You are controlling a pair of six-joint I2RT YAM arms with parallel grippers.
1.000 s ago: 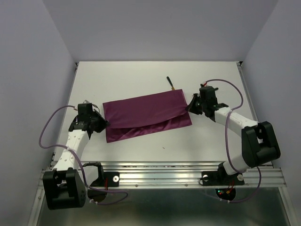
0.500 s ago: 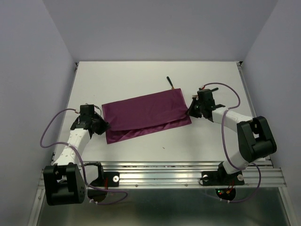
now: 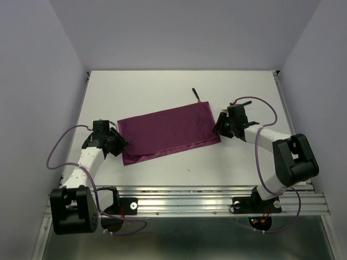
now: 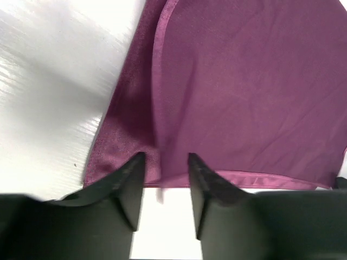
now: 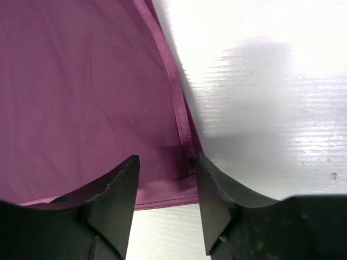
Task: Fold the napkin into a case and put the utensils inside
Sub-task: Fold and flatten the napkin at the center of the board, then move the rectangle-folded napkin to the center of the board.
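The napkin (image 3: 168, 131) is laid flat on the table (image 3: 162, 86), folded over so that a lower strip is left showing along the near edge, seemingly a first fold. The left gripper (image 3: 121, 143) and right gripper (image 3: 218, 125) are set at its opposite short ends, both spread, with nothing pinched. One utensil (image 3: 196, 96) is seen poking out at the far right corner.
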